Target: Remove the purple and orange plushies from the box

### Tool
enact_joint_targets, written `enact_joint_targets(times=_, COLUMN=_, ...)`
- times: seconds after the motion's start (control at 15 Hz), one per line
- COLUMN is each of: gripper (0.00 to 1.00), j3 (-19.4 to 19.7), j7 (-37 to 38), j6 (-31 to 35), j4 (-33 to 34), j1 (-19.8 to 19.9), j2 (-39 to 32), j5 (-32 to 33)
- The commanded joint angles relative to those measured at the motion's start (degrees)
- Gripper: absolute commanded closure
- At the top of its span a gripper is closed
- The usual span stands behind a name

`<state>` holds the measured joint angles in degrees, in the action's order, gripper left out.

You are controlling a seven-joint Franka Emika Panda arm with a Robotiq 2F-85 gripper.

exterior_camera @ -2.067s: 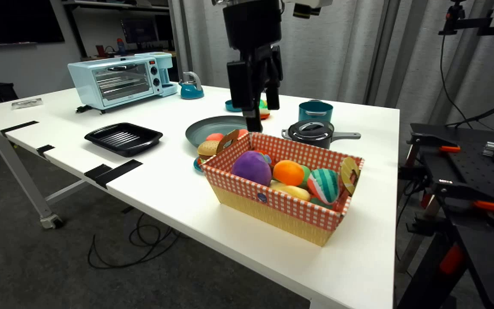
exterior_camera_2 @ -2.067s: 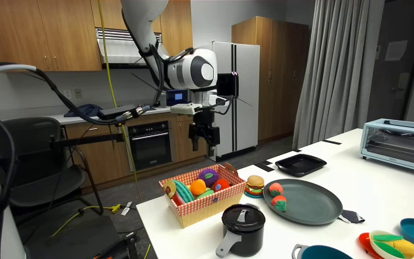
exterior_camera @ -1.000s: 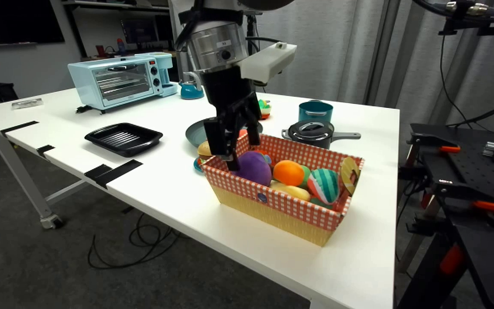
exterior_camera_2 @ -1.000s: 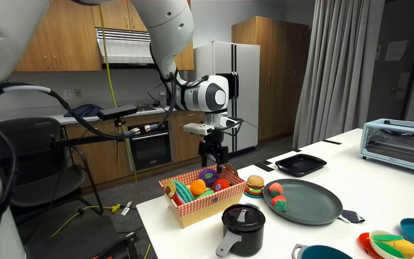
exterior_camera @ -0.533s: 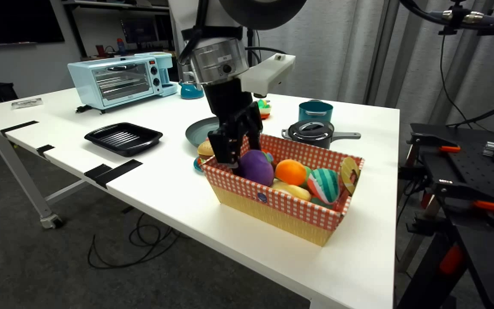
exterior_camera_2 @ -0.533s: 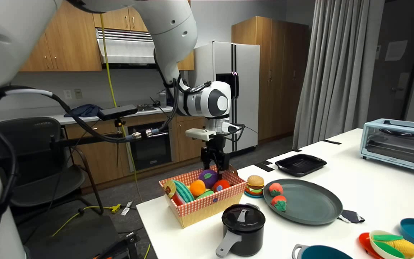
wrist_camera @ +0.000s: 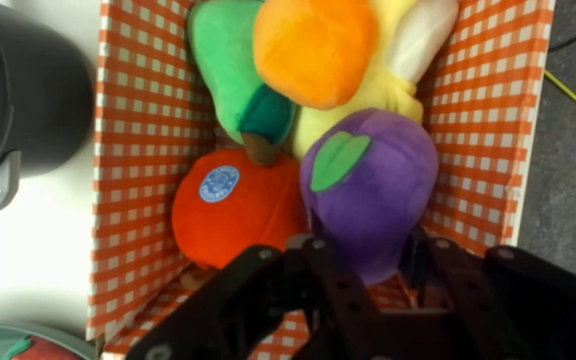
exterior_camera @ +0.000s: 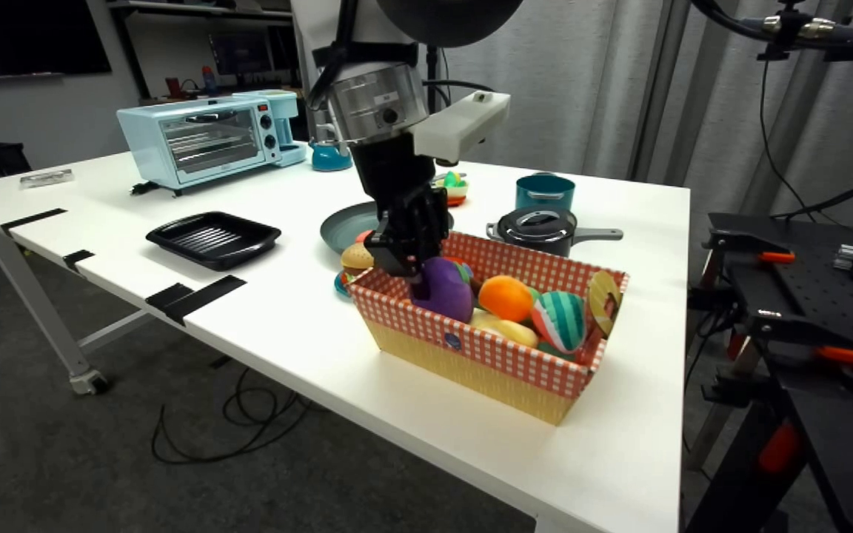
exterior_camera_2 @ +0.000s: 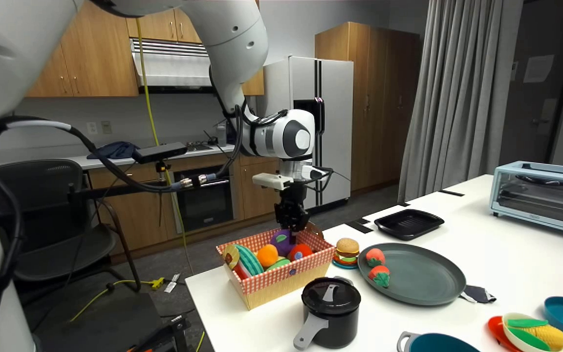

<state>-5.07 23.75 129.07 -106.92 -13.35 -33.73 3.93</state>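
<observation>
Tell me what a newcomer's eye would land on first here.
Most likely the purple plushie, clasped by the gripper inside the checked box. The bright orange plushie, also in the box, would probably come next. After that, the pale blue oven stands out, away from the box on the white table.

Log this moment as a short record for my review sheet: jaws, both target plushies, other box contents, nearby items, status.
jaws: closed on the purple plushie from two sides
purple plushie: in the box, beside the red plushie
orange plushie: in the box, not held
other contents: red plushie, green plushie, yellow plushie, watermelon
near the box: burger, plate, lidded pot
status: neither target plushie out of the box yet
</observation>
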Motion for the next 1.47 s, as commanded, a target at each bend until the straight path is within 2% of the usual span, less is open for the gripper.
enact_joint_targets(times=0.0, gripper=0.92, j3=0.5, j7=0.6, j6=-3.0, j4=-0.7, j1=-1.0, j2=3.0, j5=-2.0)
enact_joint_targets(times=0.13, gripper=0.97, j3=0.4, j7=0.8, j6=-4.0, j4=-1.4, j1=-0.6, j2=4.9, j5=-3.2)
enact_joint_targets(times=0.4, gripper=0.95, j3=1.2, j7=2.1, j6=-3.6, j4=-4.0, j1=-0.1, j2=9.8, j5=-4.6)
enact_joint_targets(times=0.73, gripper=0.95, j3=4.5, j7=6.9, j6=-0.7, j4=-5.8, j1=-0.6, j2=13.5, j5=-0.1)
enact_joint_targets(times=0.87, gripper=0.95, j3=6.3, j7=10.7, j6=0.4, j4=-5.8, j1=-1.4, j2=13.6, j5=4.2)
enact_joint_targets(times=1.0, gripper=0.95, j3=8.6, j7=16.5, j6=0.3, j4=-5.2, j1=-2.7, j2=12.8, j5=11.3)
enact_joint_targets(times=1.4, gripper=0.95, j3=12.6, j7=33.5, j6=-4.6, j4=-1.5, j1=-4.8, j2=8.5, j5=29.7)
